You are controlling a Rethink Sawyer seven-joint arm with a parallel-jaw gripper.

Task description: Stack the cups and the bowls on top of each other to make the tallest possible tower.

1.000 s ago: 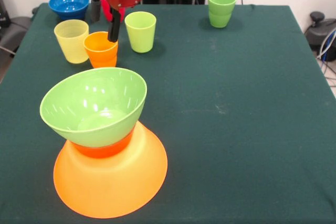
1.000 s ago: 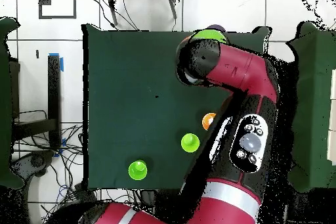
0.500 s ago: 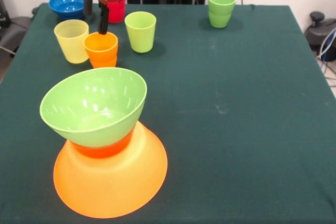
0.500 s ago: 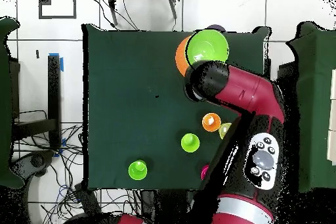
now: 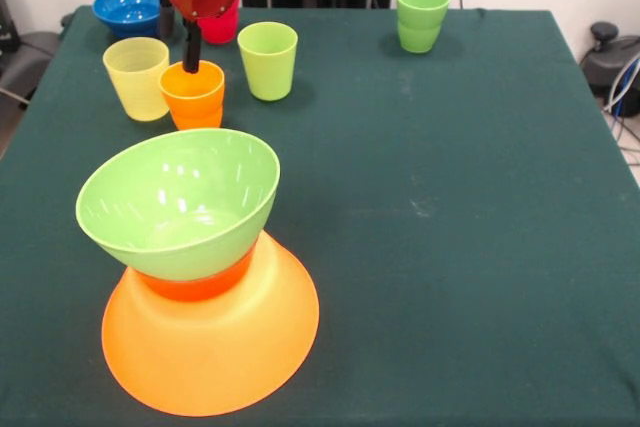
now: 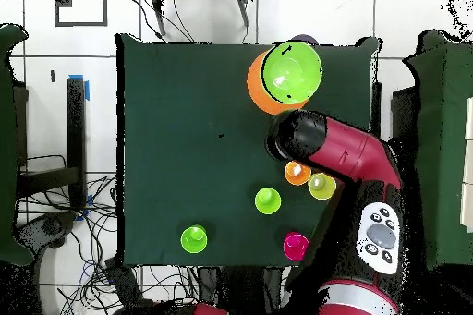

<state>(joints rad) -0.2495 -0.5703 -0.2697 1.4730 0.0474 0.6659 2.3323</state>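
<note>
The tower stands near the front left: a wide orange bowl (image 5: 215, 342) upside down, a small orange-red bowl (image 5: 195, 287) on it, and a lime green bowl (image 5: 180, 202) upright on top. Behind it stand the orange cup (image 5: 193, 94), yellow cup (image 5: 137, 77), lime green cup (image 5: 267, 59), red cup (image 5: 222, 23) and darker green cup (image 5: 422, 17). My gripper (image 5: 178, 37) hangs open high up between the tower and the orange cup, both fingers well above the cups. From overhead the arm (image 6: 323, 150) covers the gripper beside the orange cup (image 6: 296, 174).
A blue bowl (image 5: 132, 7) sits at the far left corner of the green table (image 5: 450, 227). Overhead, the yellow cup (image 6: 322, 186), lime green cup (image 6: 268, 201), red cup (image 6: 296, 246) and darker green cup (image 6: 194, 238) lie near the robot's side.
The arm has drawn back from the tower toward the robot's side. The fingers shifted from high over the tower to high up between the tower and the orange cup.
</note>
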